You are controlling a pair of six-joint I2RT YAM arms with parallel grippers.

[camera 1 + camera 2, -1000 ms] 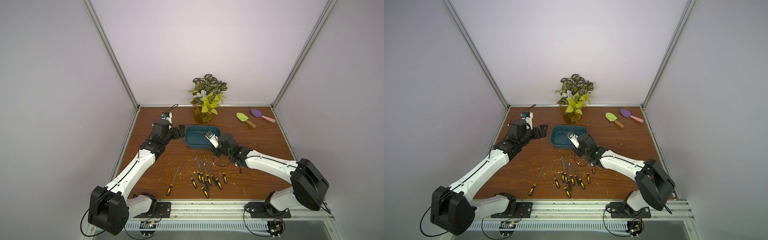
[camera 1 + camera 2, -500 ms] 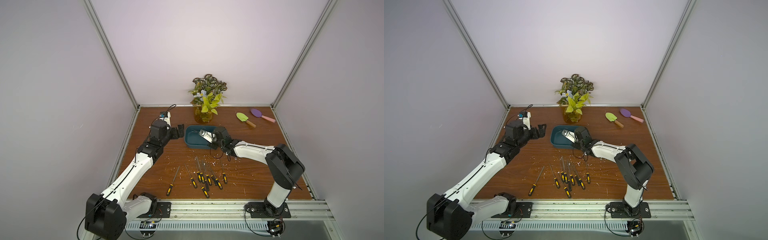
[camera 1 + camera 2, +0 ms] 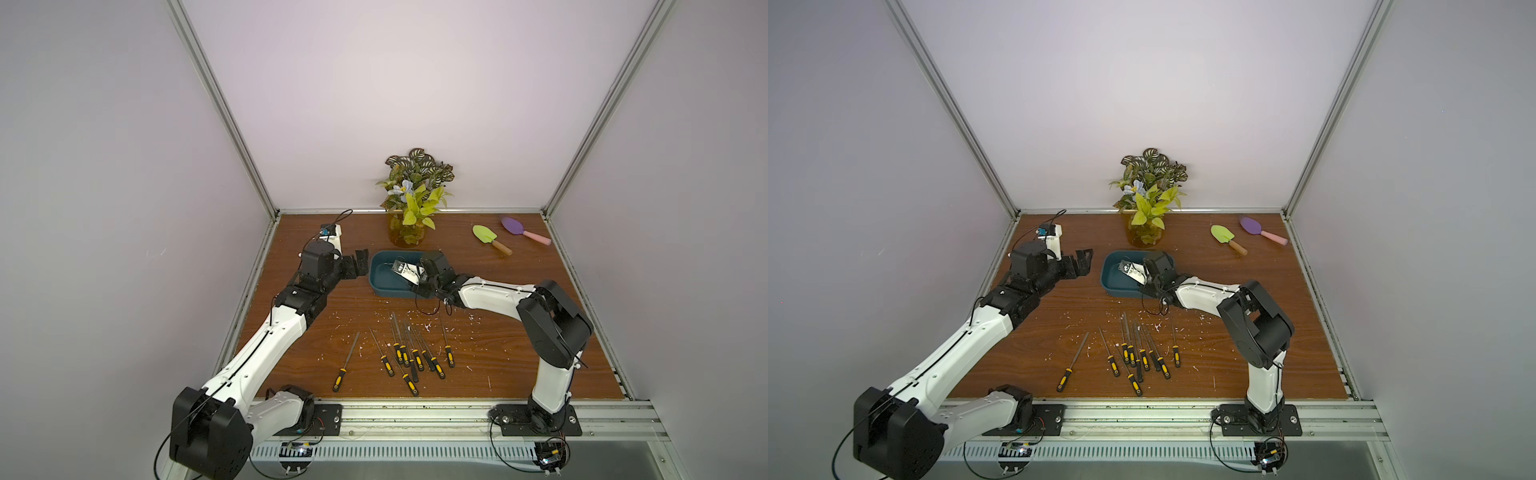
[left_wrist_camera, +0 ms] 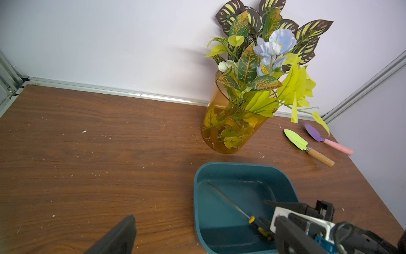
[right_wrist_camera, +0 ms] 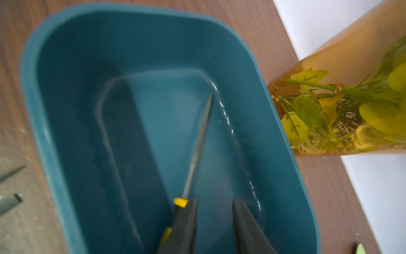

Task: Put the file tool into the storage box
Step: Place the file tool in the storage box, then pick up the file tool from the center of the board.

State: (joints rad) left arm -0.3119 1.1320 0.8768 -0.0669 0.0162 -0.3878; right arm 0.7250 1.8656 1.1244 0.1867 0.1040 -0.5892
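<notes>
The storage box (image 3: 377,272) is a dark teal tub in the middle of the table, in both top views (image 3: 1109,277). One file tool with a black and yellow handle (image 5: 195,149) lies slanted on its floor, also seen in the left wrist view (image 4: 230,203). My right gripper (image 5: 214,202) hangs low inside the box, open. The file's handle lies against the outside of one finger (image 5: 186,224), and the gap between the fingers holds nothing. My left gripper (image 3: 358,264) stands open just left of the box, holding nothing.
Several more files (image 3: 409,353) lie fanned out near the table's front, one (image 3: 345,368) apart to the left. An amber vase of leaves (image 3: 405,235) stands right behind the box. Green (image 3: 490,239) and purple (image 3: 523,230) trowels lie at the back right.
My right gripper has swung back over the box, lowered into it and opened. The file has left its grip and rests on the box floor. The left arm has hardly moved.
</notes>
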